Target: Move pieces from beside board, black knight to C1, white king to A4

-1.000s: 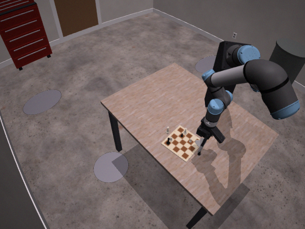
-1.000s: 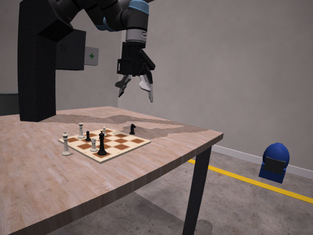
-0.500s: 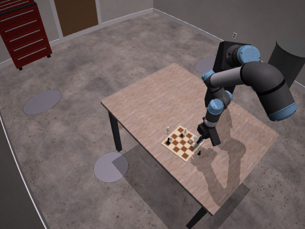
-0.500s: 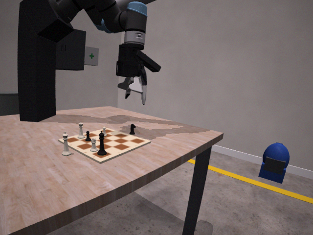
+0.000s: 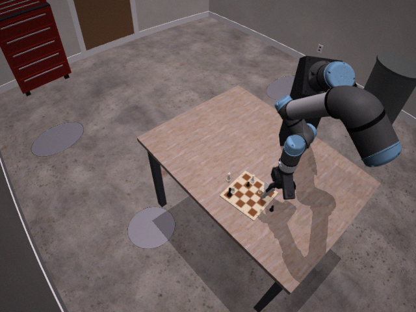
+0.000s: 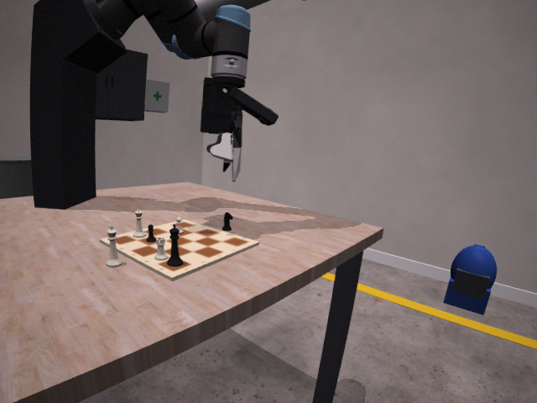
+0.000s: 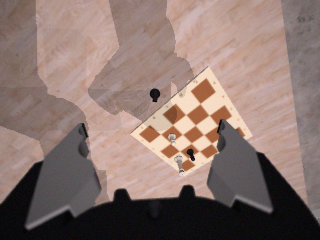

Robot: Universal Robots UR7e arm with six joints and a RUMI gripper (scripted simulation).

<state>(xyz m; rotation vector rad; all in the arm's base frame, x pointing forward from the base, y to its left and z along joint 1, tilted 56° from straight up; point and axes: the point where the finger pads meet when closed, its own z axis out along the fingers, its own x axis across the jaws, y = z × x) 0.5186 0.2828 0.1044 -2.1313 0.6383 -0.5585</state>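
The small chessboard (image 5: 249,194) lies near the table's front edge; it also shows in the exterior view (image 6: 179,244) and the wrist view (image 7: 192,125). The black knight (image 5: 272,208) (image 6: 226,221) (image 7: 155,94) stands upright on the table just off the board's edge. The white king (image 5: 229,176) (image 6: 112,247) stands upright on the table off the opposite side. My gripper (image 5: 277,194) (image 6: 229,166) (image 7: 153,122) hangs high above the board's knight-side edge, open and empty.
On the board stand a white queen (image 6: 138,223), a black pawn (image 6: 150,232), a white pawn (image 6: 178,224), a white rook (image 6: 160,248) and a tall black piece (image 6: 174,246). The arm's black pedestal (image 6: 62,108) rises behind the table.
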